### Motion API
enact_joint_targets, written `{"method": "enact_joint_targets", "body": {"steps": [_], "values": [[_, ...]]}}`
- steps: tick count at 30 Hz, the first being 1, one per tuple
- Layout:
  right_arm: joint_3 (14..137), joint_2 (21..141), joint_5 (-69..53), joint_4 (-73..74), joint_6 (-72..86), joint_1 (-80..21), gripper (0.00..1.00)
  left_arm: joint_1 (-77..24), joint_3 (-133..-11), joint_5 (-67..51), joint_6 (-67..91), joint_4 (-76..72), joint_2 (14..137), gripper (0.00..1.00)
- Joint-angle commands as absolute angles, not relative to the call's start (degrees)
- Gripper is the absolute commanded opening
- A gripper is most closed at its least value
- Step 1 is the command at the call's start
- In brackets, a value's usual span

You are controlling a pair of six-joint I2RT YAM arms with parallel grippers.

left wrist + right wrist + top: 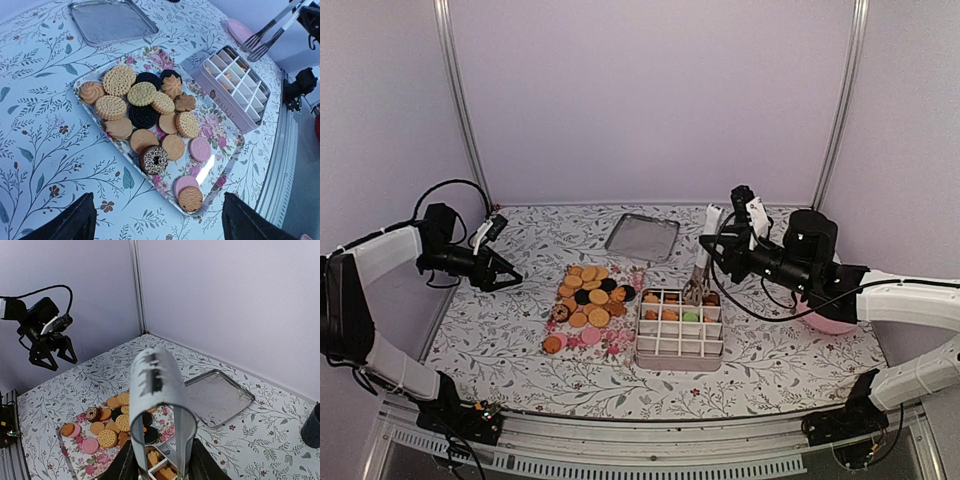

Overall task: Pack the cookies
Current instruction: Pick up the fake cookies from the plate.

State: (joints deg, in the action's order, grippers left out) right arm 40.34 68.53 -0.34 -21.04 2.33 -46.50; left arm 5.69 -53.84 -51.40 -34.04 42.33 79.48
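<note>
The cookies [588, 298] lie loose on a floral tray [620, 345] at mid-table: golden, dark and pink discs [145, 110]. A white box [680, 335] with a grid of compartments stands right of it, and several cells hold cookies, one green [690, 316]. My right gripper [712, 245] is shut on metal tongs [700, 272], whose tips hang over the box's far row. In the right wrist view the tongs [157, 385] rise between the fingers [122, 465]. My left gripper [510, 277] hangs open and empty, left of the tray [220, 145].
A bare metal tray [642, 237] lies behind the floral tray, near the back wall. A pink plate [830, 322] sits at the right under my right arm. Purple walls with metal posts close in the back and sides.
</note>
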Motion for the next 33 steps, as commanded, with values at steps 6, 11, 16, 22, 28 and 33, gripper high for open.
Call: {"method": "enact_joint_targets", "body": {"steps": [6,11,16,22,28,33], "values": [[55.57,83.94,-8.25,-30.10,1.79,-55.20,0.33,8.05,-55.46,-50.39,-33.39,43.15,81.60,0.90],[67.67,97.93,-15.65,-32.86,3.25,-59.99,0.34,10.19,-55.52,-50.01,-34.10,43.98,82.57,0.90],[79.26,110.26,-20.18,-33.65,4.90,-62.31,0.34,11.11,-54.63,-49.98,-34.85,44.19,81.89,0.90],[87.47,119.49,-21.43,-34.43,5.82,-62.73,0.34,11.51,-54.20,-50.57,-35.08,44.30,81.65,0.89],[91.53,124.81,-21.80,-34.37,5.64,-62.93,0.35,11.47,-54.80,-51.40,-34.97,44.47,81.89,0.89],[93.25,127.61,-21.72,-34.28,5.36,-63.09,0.36,11.50,-54.84,-51.59,-35.07,44.69,81.77,0.89]]}}
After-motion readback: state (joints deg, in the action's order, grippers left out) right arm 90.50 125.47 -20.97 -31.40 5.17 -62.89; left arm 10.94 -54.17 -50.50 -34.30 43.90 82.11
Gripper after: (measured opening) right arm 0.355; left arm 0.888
